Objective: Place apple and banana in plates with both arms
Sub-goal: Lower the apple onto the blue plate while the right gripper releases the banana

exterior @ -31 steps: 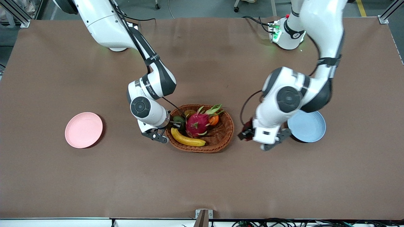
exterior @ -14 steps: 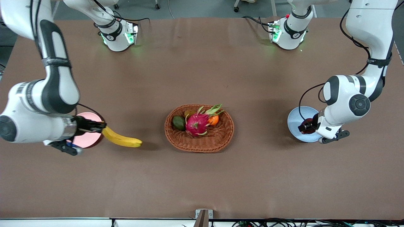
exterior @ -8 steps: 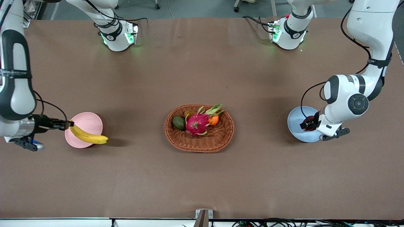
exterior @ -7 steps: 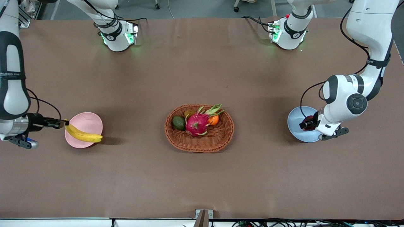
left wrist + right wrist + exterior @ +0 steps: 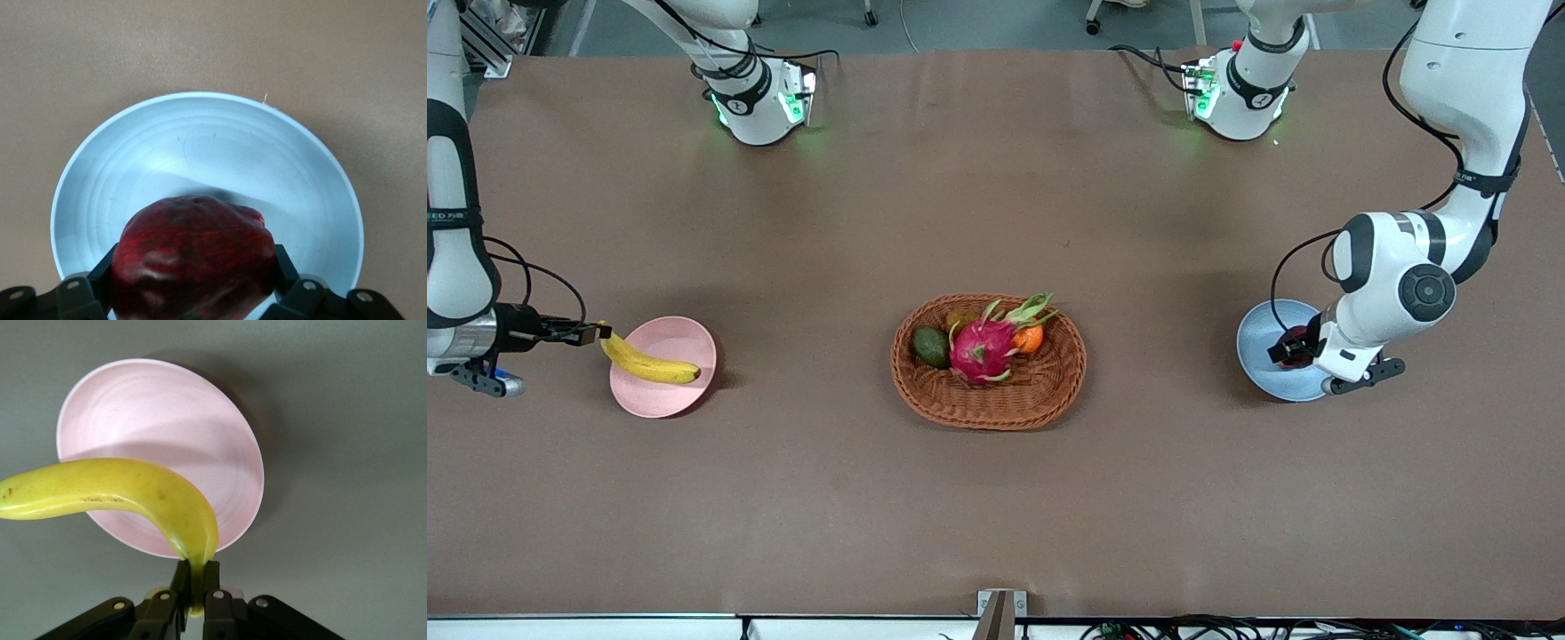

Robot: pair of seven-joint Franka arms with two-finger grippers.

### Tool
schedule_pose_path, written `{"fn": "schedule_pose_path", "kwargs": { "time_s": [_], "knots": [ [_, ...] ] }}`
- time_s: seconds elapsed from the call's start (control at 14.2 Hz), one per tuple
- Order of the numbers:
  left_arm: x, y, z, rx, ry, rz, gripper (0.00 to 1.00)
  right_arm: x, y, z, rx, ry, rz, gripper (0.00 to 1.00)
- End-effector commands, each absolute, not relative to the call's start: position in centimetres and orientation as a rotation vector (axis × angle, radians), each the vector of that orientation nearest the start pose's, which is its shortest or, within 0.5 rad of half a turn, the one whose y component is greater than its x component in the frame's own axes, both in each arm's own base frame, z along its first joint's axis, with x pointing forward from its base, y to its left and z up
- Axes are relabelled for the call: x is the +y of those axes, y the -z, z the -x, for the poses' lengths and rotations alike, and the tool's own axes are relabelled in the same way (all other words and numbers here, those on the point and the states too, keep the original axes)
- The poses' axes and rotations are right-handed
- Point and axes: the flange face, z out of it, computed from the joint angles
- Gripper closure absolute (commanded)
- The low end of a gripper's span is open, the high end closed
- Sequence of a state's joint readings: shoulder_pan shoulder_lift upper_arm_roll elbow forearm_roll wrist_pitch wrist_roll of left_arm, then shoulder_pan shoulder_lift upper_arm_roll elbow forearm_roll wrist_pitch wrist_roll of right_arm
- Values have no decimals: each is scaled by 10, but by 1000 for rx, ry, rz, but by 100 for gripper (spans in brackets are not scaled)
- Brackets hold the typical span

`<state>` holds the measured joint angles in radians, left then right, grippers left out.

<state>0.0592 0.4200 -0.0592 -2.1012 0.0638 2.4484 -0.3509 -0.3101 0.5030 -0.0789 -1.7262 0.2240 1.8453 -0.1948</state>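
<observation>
Fruit over both plates, wicker basket [image 5: 1049, 404] between them.
The basket holds a dragon fruit [image 5: 983, 349], orange [image 5: 1030, 339] and avocado [image 5: 930, 346]. The right gripper [image 5: 194, 600] pinches the banana [image 5: 649, 363] by its stem over the pink plate [image 5: 667, 396], a little farther from the basket than half a second ago. The left gripper [image 5: 1288, 348] has the apple [image 5: 193, 263] between its fingers over the blue plate [image 5: 200, 153]; whether they still clamp it, I cannot tell.

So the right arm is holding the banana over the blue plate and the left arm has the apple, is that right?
Not quite. The right gripper holds the banana by its tip over the pink plate, not a blue one, as the right wrist view shows. The left gripper does have the apple, over the blue plate.
</observation>
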Motion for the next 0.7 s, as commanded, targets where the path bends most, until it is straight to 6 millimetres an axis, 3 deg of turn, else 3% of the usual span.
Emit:
{"fn": "schedule_pose_path", "kwargs": {
  "time_s": [0.0, 0.14, 0.21, 0.28, 0.35, 0.42, 0.63],
  "knots": [
    [1, -233, -576, -442, -42, 3076, 0, -218, -262, -563, 392, -439, 2811, 97],
    [1, -251, -579, -453, -3, 3076, 0, -218, -260, -562, 392, -444, 2810, 88],
    [2, -262, -581, -460, 22, 3077, 0, -218, -260, -562, 390, -445, 2809, 77],
    [2, -274, -581, -452, 28, 3075, 0, -218, -259, -562, 392, -448, 2808, 52],
    [2, -290, -581, -451, 24, 3071, 0, -218, -259, -562, 392, -448, 2808, 10],
    [4, -308, -581, -445, 20, 3066, 1, -218, -259, -562, 392, -448, 2808, 0],
    [7, -373, -582, -314, -33, 3065, 1, -212, -265, -567, 369, -442, 2816, 0]
  ]
}}
